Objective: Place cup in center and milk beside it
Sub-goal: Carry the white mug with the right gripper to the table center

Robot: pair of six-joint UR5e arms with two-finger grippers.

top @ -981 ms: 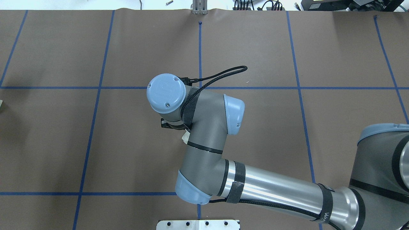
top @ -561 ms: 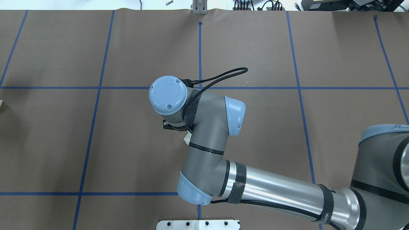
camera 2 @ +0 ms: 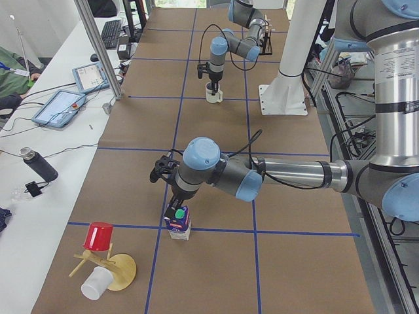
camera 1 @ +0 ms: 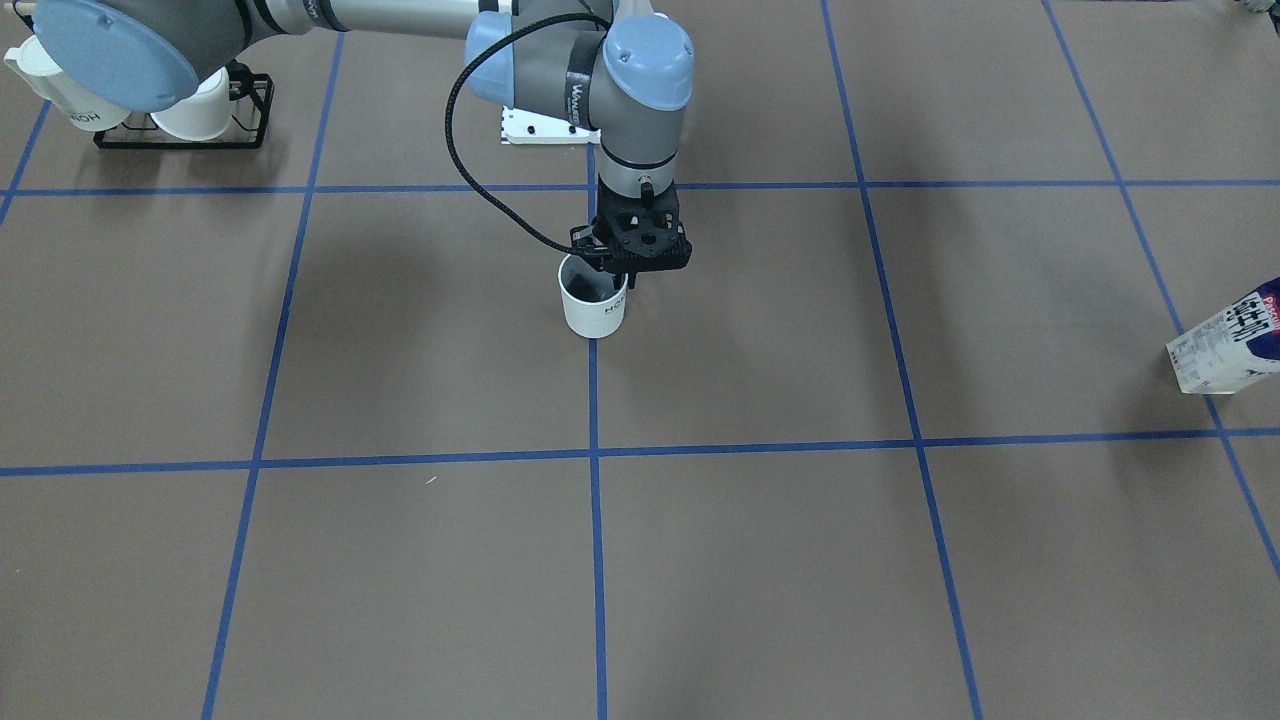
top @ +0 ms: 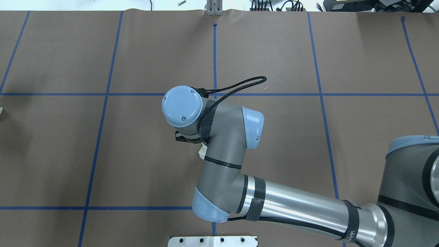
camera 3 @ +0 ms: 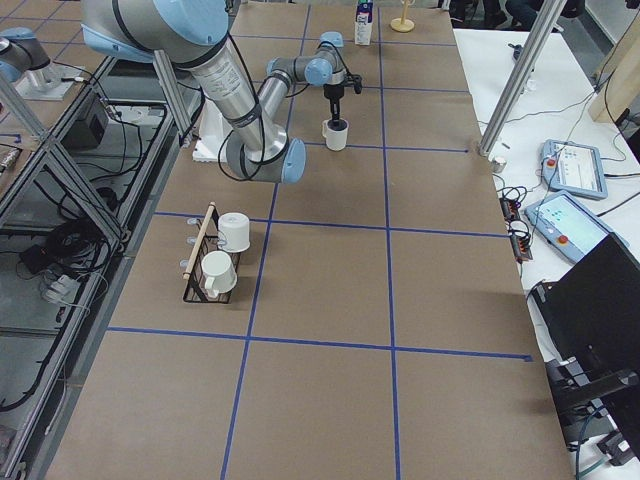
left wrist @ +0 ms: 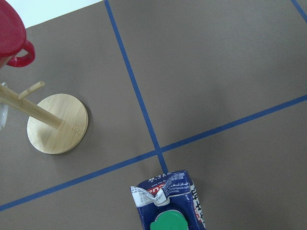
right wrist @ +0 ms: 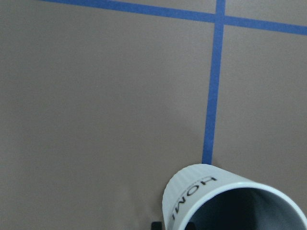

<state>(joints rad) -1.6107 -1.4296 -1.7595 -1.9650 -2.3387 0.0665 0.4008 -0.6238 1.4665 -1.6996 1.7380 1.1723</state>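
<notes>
**A:** What has changed over the last second?

**B:** In the overhead view the right arm's wrist (top: 181,106) has crept a little toward the robot's base. The white sliver showing under it has moved along with it.

**A:** And the sliver is the cup?

**B:** Yes. The front-facing view shows the cup (camera 1: 593,303) whole, upright, and right over the center (camera 1: 594,375), where the middle blue tape line runs between two squares. The right end effector (camera 1: 620,280) is at the cup's rim on the side toward the robot's left, with one finger inside the cup.

**A:** Is the cup down on the tabletop (camera 1: 400,330) yet?

**B:** I can't tell if its base touches. It drifted with the wrist, but the gripper is now opening, so I judge it is being released.

**A:** Where is the milk?

**B:** The milk (camera 1: 1225,345) stands well apart from the cup, out at the table's end on the robot's left, on a tape crossing. The left end effector (camera 2: 175,205) is right above its green cap.

**A:** Is it gripping the carton?

**B:** I can't tell. Only the side camera shows it, and the left wrist camera shows just the carton top.

**A:** So what does that mean for the task?

**B:** The cup half looks nearly finished and the cup is being let go. The milk half isn't done, because the carton has the whole trip to the middle ahead of it. It needs to end close beside the cup without knocking it.
</notes>
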